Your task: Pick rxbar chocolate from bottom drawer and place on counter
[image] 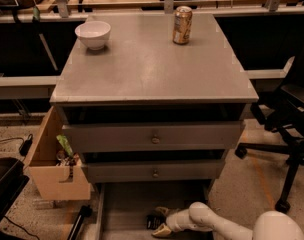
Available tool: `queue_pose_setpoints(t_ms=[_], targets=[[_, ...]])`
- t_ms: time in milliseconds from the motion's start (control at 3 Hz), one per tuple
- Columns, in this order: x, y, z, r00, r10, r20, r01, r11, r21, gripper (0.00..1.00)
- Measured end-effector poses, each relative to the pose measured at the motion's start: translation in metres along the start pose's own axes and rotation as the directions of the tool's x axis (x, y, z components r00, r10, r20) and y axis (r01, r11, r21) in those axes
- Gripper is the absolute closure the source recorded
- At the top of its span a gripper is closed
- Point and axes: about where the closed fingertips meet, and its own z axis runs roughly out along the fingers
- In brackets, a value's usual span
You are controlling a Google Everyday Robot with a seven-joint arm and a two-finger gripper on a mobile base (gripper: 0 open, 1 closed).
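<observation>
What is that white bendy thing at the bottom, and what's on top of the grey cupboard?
That white bendy thing is a robot's arm. At its end is the gripper, which works like a hand. It is down in the wide grey wooden bottom drawer, which is pulled open near the floor. Right at the gripper lies a small flat black wrapped bar, the rxbar chocolate. I cannot tell if it is gripped. The one camera looks down from in front. On the flat grey wooden counter stand a round white bowl and a gold soda can.
</observation>
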Motion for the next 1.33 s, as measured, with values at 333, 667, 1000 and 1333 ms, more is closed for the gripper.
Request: queue_pose_setpoints(t_ms=[333,667,1000,1333], targets=[[-0.005,0.000,-0.004,1.000,0.000,0.000,0.000,1.0000,0.000,1.00],[-0.005,0.000,-0.004,1.000,0.000,0.000,0.000,1.0000,0.000,1.00],[-0.006,0.000,-0.005,1.000,-0.001,0.000,0.001,1.0000,-0.001,1.00],[-0.040,0.010,-0.018,0.999,-0.037,-0.026,0.036,0.9989,-0.030,1.00]])
